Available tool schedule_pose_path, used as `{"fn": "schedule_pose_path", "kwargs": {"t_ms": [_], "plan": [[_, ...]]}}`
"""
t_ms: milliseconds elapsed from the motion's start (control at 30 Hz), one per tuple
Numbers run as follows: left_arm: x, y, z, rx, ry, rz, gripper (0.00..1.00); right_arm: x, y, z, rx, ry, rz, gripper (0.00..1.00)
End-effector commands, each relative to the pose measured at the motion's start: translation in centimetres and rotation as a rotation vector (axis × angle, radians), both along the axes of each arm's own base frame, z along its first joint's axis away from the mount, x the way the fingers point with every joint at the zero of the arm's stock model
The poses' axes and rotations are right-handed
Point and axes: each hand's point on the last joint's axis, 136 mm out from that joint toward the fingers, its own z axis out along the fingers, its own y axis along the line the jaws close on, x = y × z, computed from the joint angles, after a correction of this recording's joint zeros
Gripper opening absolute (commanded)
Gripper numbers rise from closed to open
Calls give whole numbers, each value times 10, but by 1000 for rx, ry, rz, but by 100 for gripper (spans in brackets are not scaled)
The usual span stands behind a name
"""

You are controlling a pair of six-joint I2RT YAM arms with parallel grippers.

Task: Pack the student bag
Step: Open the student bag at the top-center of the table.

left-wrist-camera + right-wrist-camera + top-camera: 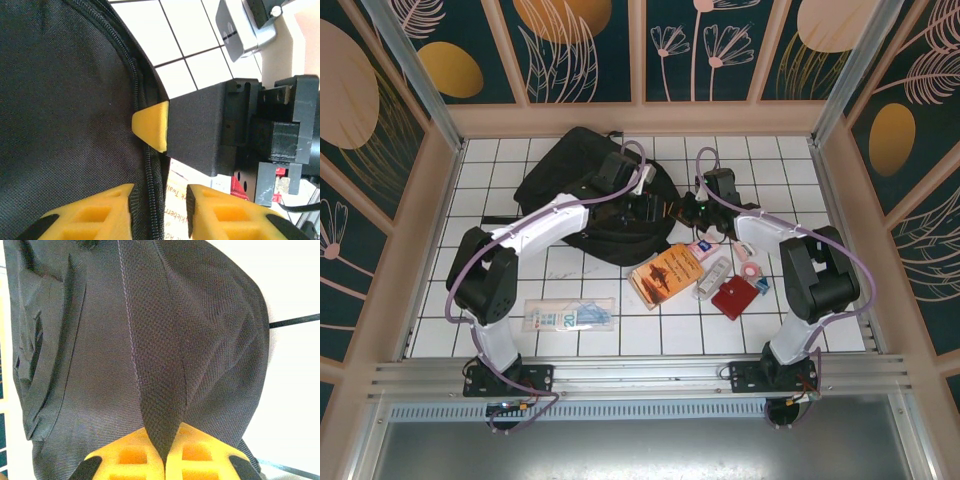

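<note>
Between the pressed-together fingers of the right gripper (164,452) sits a pinched fold of the black bag (150,340), which lies on the bench (490,190) under both grippers. The left gripper (160,212) stands apart, straddling the bag's zipper (134,85) and holding nothing.

Likely trouble: the thin fold could slip free if the right gripper pulls hard, and the limp fabric would sag back. The right gripper's fingertip (150,125) is just ahead of the left gripper, so the two could knock together. The left could also close on cloth and miss the zipper.

Counted: two grippers, one bag, one book (667,273) just to the near side of the right gripper, one red wallet (732,298) beside the book, and one clear pouch (570,315) well to the near side of the left gripper. A few bits are too small to name.
</note>
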Motion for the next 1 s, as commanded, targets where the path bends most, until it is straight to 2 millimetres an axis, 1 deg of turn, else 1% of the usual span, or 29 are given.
{"fn": "schedule_pose_path", "kwargs": {"t_ms": [0,100,167,267,367,467,533,633,833,967], "plan": [[-11,7,-25,54,41,-39,36,0,3,21,35,-64,28,0],[-16,14,-40,100,57,-54,38,0,4,21,43,-61,29,0],[-17,21,-52,150,61,-52,39,-1,5,21,51,-58,27,0],[-20,31,-61,202,48,-56,43,-1,5,21,52,-57,28,0],[-23,35,-65,224,43,-68,47,-1,5,20,53,-51,30,0],[-23,35,-64,219,32,-71,57,-2,6,17,55,-42,30,0],[-23,35,-66,223,34,-72,59,-2,7,16,60,-39,32,0],[-24,33,-65,216,33,-86,60,-2,7,15,63,-32,34,0],[-26,27,-45,160,2,-105,62,-4,8,12,70,-23,41,0],[-18,24,-41,154,-5,-79,61,-8,10,18,98,-50,59,0]]}}
